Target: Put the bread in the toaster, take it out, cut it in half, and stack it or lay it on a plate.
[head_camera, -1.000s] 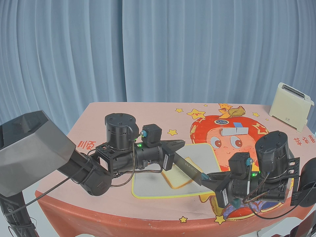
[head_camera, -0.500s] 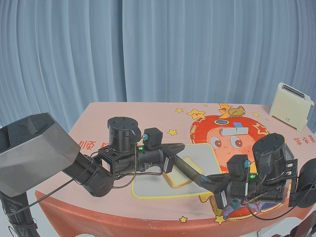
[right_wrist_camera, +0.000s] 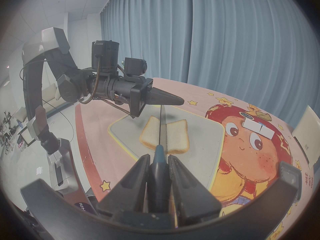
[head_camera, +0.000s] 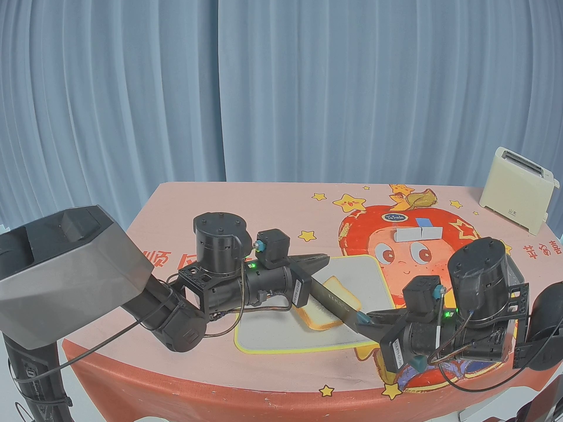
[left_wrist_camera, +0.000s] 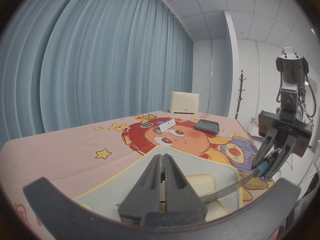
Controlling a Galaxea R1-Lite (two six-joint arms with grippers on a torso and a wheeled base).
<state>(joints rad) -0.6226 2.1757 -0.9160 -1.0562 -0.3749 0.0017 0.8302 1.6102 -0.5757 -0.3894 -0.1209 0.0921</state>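
Note:
A slice of bread [head_camera: 321,316] lies on the grey cutting board [head_camera: 358,274]. My right gripper [head_camera: 365,319] is shut on the teal handle of a knife [right_wrist_camera: 160,127]. The blade stands edge-down across the bread's [right_wrist_camera: 176,139] middle, with a part of the slice on each side. My left gripper [head_camera: 319,259] is shut and holds nothing; it hangs just above the board at the far end of the blade, seen close up as left gripper [left_wrist_camera: 163,162]. The blade [left_wrist_camera: 226,190] passes under it over the bread [left_wrist_camera: 202,184]. The cream toaster [head_camera: 518,189] stands at the table's far right corner.
A small white and blue card [head_camera: 417,233] lies on the tablecloth's cartoon face. A dark shallow tray [left_wrist_camera: 207,126] sits on the table between the board and the toaster [left_wrist_camera: 184,102]. The table's left part is bare cloth.
The left arm's wrist and elbow have shifted slightly right and down; its shut gripper stays by the blade's end. The right arm has stayed nearly still with the knife.

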